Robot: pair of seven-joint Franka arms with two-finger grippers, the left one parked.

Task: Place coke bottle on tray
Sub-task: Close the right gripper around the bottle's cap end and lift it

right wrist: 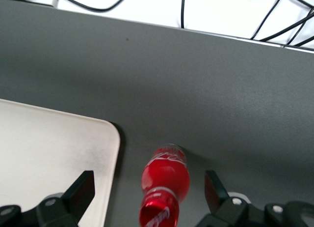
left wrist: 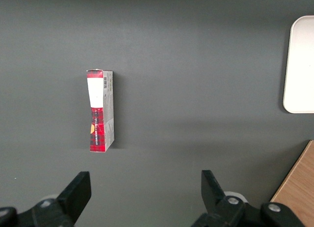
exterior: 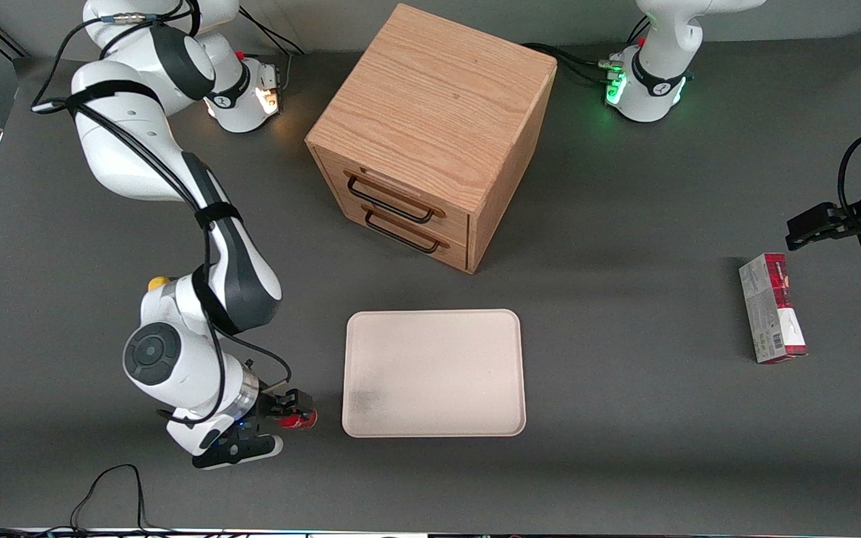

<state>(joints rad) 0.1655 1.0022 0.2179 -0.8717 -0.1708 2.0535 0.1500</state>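
Note:
The coke bottle [exterior: 300,421] is small and red, and it rests on the dark table just off the tray's near corner, toward the working arm's end. In the right wrist view the coke bottle [right wrist: 165,180] shows its red cap toward the camera, between the two black fingers [right wrist: 82,188] with a gap on each side. My gripper [exterior: 290,409] hangs well above it, open, touching nothing. The tray [exterior: 434,372] is flat, beige and bare, and its rounded corner [right wrist: 105,133] lies a short way from the bottle.
A wooden two-drawer cabinet [exterior: 430,134] stands farther from the front camera than the tray. A red-and-white carton [exterior: 773,308] lies toward the parked arm's end. A yellow lump [exterior: 158,283] peeks out by my arm. Cables [right wrist: 181,6] run past the table's near edge.

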